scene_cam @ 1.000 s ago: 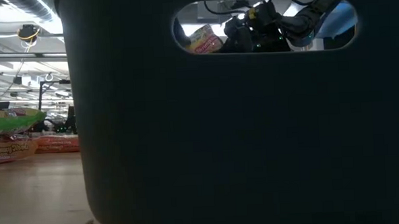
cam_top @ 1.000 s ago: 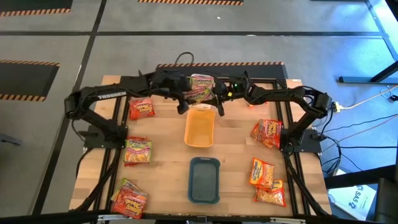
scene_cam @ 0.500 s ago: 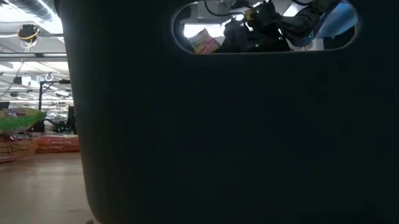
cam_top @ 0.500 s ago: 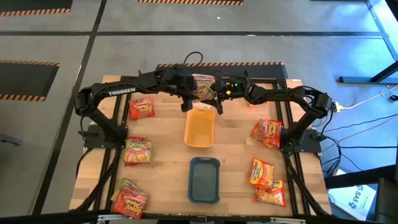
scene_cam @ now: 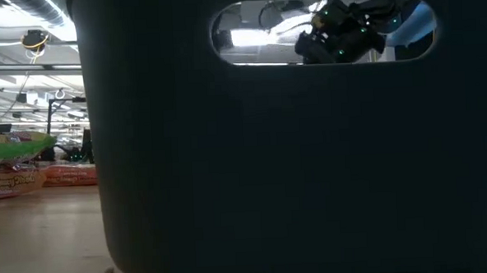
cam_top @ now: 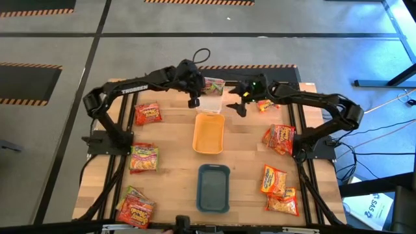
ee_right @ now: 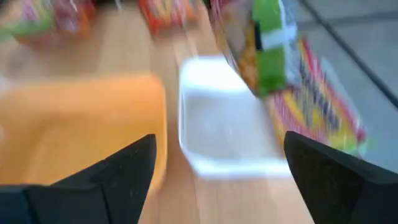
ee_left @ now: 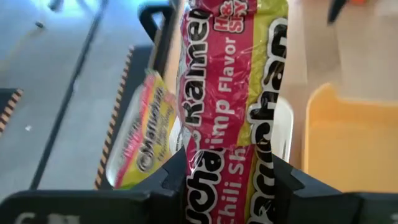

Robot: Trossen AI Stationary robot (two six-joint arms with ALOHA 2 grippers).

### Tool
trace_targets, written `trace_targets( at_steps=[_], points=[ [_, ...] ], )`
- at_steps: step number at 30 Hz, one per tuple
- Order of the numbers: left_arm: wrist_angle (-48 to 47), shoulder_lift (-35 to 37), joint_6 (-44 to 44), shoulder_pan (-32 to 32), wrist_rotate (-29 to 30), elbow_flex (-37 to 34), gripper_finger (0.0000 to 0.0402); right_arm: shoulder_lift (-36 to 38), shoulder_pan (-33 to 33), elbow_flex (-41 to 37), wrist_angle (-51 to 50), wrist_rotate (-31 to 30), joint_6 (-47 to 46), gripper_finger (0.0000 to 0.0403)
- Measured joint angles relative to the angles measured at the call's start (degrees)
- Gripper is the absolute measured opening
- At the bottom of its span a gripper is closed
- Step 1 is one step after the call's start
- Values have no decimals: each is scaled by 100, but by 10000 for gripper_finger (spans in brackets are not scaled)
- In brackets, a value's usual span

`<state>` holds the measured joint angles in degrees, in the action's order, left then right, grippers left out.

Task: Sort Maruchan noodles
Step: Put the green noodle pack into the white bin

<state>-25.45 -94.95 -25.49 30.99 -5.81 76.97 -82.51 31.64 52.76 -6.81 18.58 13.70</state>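
Holding green-pink packet (ee_left: pixel 231 106) over white tray (ee_right: pixel 227 118)

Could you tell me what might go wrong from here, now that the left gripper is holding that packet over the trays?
1. The left gripper pinches the green-and-pink plastic ramen packet by one end only; it could slip or swing.
2. It hangs near the small white tray, with another green-and-pink packet behind, beside the orange plastic tray; a release might miss.
3. The open right gripper is close, so the arms might brush each other.
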Motion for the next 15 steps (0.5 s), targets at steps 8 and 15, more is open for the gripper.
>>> trace_targets(
  at_steps=[8,15],
  points=[
    [-289,-558,-483,140,-322,666,112,-1,-11,-584,205,-625,-15,317],
    [-1452,-1514,-509,174,-259,1803,112,-1,-11,-951,740,-730,-90,310]
  ],
)
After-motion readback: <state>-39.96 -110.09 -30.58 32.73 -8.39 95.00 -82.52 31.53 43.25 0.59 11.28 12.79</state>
